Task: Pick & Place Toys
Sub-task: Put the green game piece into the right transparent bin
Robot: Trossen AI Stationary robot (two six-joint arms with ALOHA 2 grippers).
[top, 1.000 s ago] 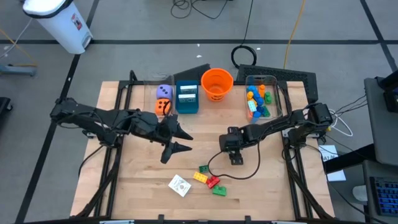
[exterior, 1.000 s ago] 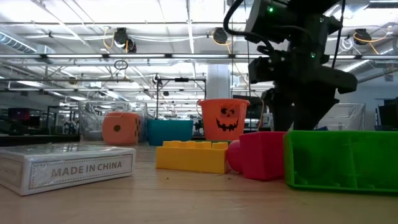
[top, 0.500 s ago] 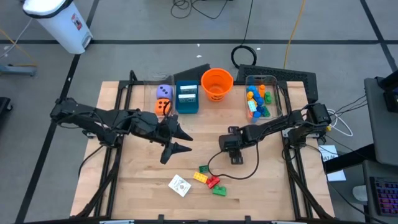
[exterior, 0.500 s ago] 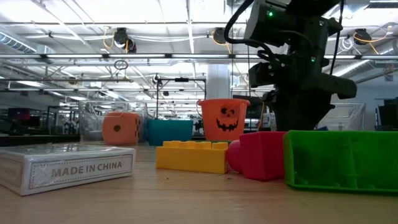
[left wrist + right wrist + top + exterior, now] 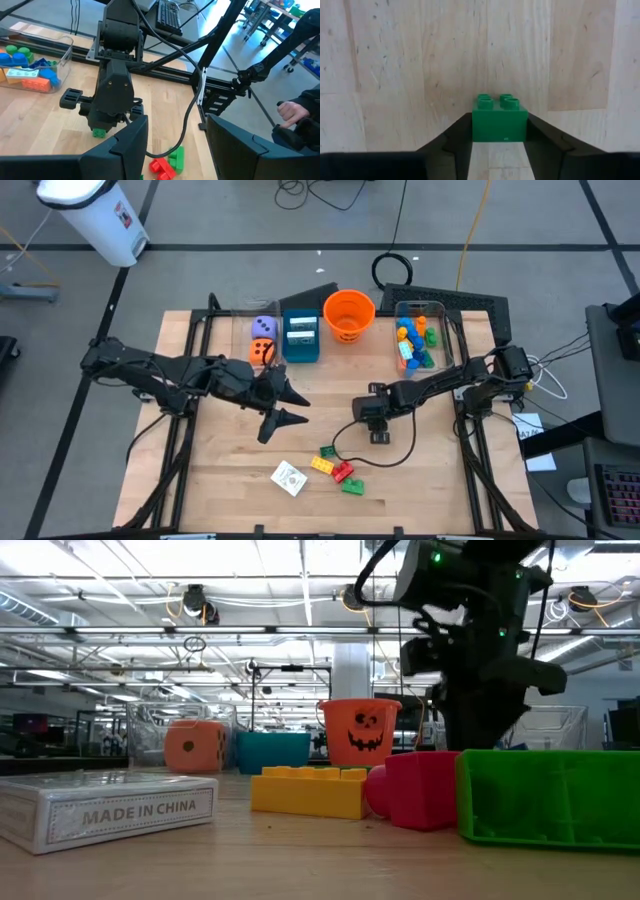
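Observation:
A small green brick (image 5: 500, 120) sits between the fingers of my right gripper (image 5: 500, 131), which points steeply down over the middle of the table (image 5: 372, 423). The left wrist view shows that brick (image 5: 99, 132) under the right gripper. My left gripper (image 5: 296, 407) hovers open and empty above the table's middle left. Near the front edge lie a yellow brick (image 5: 322, 464), a red brick (image 5: 342, 472), a green brick (image 5: 352, 487) and a white card box (image 5: 289, 477). My right gripper pinches the green brick by two opposite sides (image 5: 475, 127), one finger (image 5: 460, 135) on each. The fingers come from above, slanting down. The brick is turned on its side, studs facing sideways; whether it still rests on the table I cannot tell.
At the far edge stand a clear bin with an orange die (image 5: 262, 351) and a purple die (image 5: 264, 328), a teal box (image 5: 300, 337), an orange bucket (image 5: 349, 315) and a clear bin of bricks (image 5: 418, 345). A person's hand (image 5: 290, 112) shows beyond the table's right side.

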